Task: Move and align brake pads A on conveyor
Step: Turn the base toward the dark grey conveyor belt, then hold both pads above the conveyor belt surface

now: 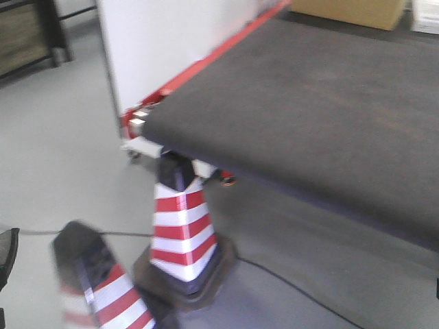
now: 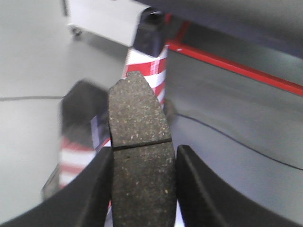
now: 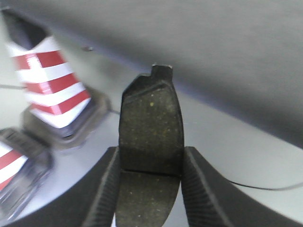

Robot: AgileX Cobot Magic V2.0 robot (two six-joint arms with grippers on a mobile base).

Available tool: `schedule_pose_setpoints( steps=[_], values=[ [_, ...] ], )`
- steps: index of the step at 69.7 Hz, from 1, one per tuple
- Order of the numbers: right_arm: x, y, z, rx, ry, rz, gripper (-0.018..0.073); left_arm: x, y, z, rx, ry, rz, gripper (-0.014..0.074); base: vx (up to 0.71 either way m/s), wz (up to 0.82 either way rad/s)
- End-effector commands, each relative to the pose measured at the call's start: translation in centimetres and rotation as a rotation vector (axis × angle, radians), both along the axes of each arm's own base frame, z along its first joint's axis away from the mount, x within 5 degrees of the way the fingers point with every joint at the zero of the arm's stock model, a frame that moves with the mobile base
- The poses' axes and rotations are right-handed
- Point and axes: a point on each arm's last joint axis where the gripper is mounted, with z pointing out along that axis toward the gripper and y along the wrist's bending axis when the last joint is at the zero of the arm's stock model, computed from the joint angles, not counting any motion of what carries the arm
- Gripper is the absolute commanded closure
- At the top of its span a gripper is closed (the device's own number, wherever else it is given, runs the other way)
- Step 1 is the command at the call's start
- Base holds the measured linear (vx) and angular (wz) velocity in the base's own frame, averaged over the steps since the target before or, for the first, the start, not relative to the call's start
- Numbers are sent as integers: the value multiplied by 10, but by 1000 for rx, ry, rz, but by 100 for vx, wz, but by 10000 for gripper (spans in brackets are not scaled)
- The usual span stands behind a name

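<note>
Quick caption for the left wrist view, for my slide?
Left gripper clamps a grooved brake pad, with a red-and-white traffic cone behind.

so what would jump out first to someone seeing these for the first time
Each wrist view is filled by a grey brake pad clamped between dark fingers: the left pad in the left gripper, the right pad in the right gripper. In the front view a red-and-white striped cone stands on the floor under the near corner of the dark conveyor belt, with a second cone blurred at lower left.
</note>
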Motion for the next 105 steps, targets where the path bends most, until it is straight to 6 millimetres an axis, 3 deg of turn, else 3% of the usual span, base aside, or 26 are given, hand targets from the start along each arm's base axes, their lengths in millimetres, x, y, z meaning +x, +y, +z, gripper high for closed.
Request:
schedule_pose_setpoints(
  steps=[1, 44, 105],
  values=[
    [5, -1, 16, -13, -112, 5, 409, 4, -2, 16, -27, -109, -8, 531, 27, -59],
    [5, -1, 16, -13, -112, 5, 407, 4, -2, 16, -27, -109, -8, 531, 25, -54],
    [5, -1, 16, -13, -112, 5, 407, 4, -2, 16, -27, -109, -8, 531, 26, -21]
  ],
)
